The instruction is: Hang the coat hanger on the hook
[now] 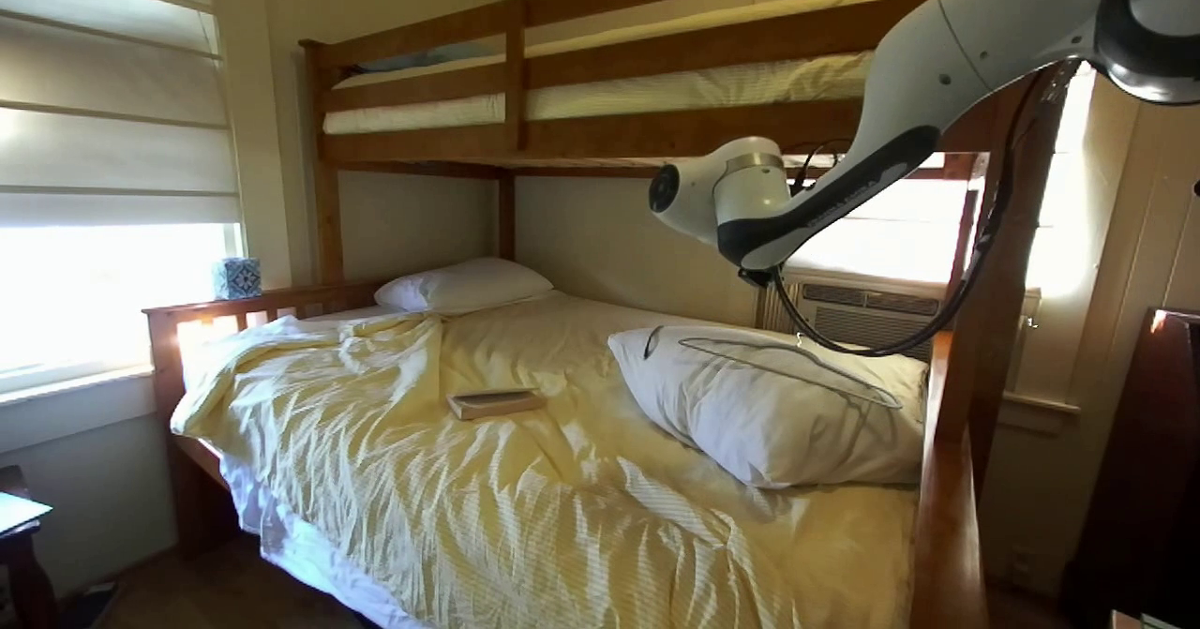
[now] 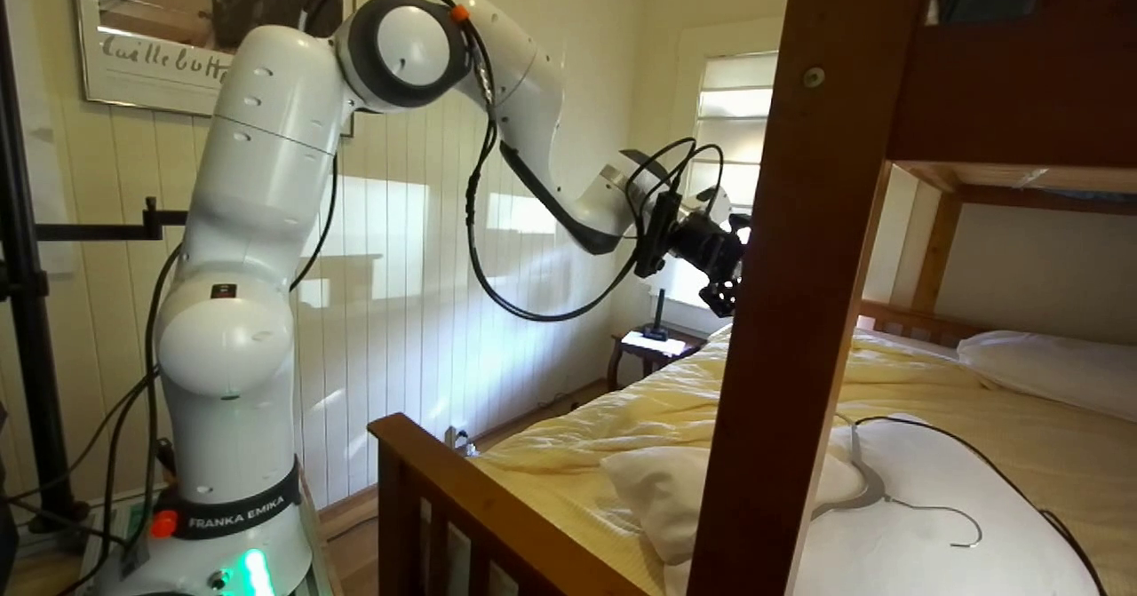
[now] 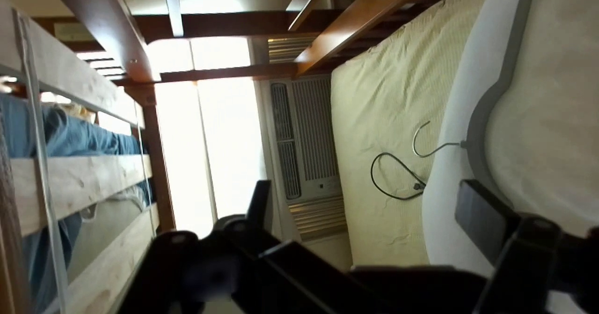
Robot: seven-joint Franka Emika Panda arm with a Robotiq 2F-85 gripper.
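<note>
Pincer (image 3: 365, 201) empty, fingers spread wide. Hanger (image 3: 478, 122) lies below pincer, well apart, on pillow (image 1: 764, 418); long axis crosswise to pincer's opening. Lowering, tilting down probably next.

Brightly lit by windows (image 1: 108, 296), bounded by pale walls (image 2: 586, 116) and brown floor (image 1: 234, 591), furnished with bed (image 1: 600, 134) and table (image 2: 655, 361).

A home bedroom: a wooden bunk bed (image 1: 514, 76) with yellow bedding (image 1: 375, 488) and pillows (image 1: 469, 285); in an exterior view, a small table (image 2: 655, 361), the bed past its right edge, a window (image 2: 735, 125) past its far edge.
</note>
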